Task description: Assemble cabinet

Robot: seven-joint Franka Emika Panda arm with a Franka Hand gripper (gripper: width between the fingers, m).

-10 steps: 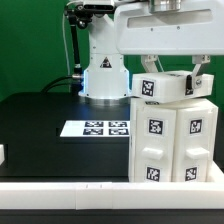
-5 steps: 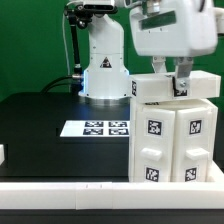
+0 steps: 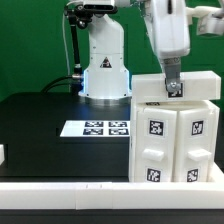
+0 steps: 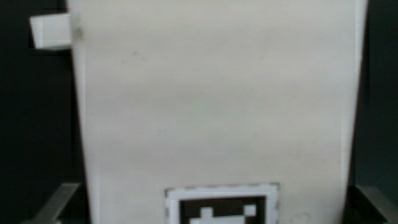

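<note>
White slab [image 3: 196,87] in wide claw's [image 3: 173,90] grip

- Exterior view: low, front-on across the black table [image 3: 40,115] toward the arm's base [image 3: 105,75] — cabinet [image 3: 175,140] close, at the exterior view's right.
- Wrist view: facing down, very near — top slab [image 4: 214,100] fills most of frame.
- Shared: top slab only.

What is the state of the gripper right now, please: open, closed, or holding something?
The gripper: closed on the top slab, one finger at each side of it.
</note>
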